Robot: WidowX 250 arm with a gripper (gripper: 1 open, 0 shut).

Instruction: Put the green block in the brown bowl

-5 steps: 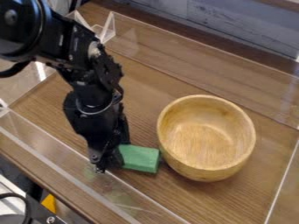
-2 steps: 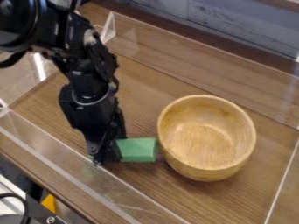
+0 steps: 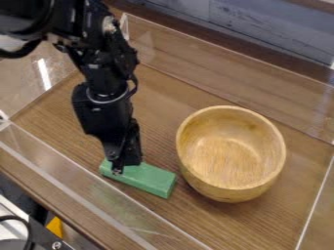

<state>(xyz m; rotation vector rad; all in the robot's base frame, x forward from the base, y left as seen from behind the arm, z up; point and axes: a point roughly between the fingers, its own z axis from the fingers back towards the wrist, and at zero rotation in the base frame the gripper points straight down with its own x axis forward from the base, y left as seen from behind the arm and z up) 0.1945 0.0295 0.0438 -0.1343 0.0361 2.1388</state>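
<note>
The green block point(image 3: 144, 180) lies flat on the wooden table, just left of the brown bowl point(image 3: 231, 152) and apart from it. My black gripper point(image 3: 120, 164) comes down from above onto the block's left end, its fingers over that end. The fingertips hide part of the block there. The bowl stands upright with nothing in its hollow.
Clear plastic walls point(image 3: 53, 200) fence the wooden table point(image 3: 183, 88) on the front, left and back. The black arm point(image 3: 92, 59) rises to the upper left. Bare tabletop shows behind the bowl and to its right.
The gripper has shifted slightly up and back and is now over the block's left end. The block now shows its full length, angled towards the lower right.
</note>
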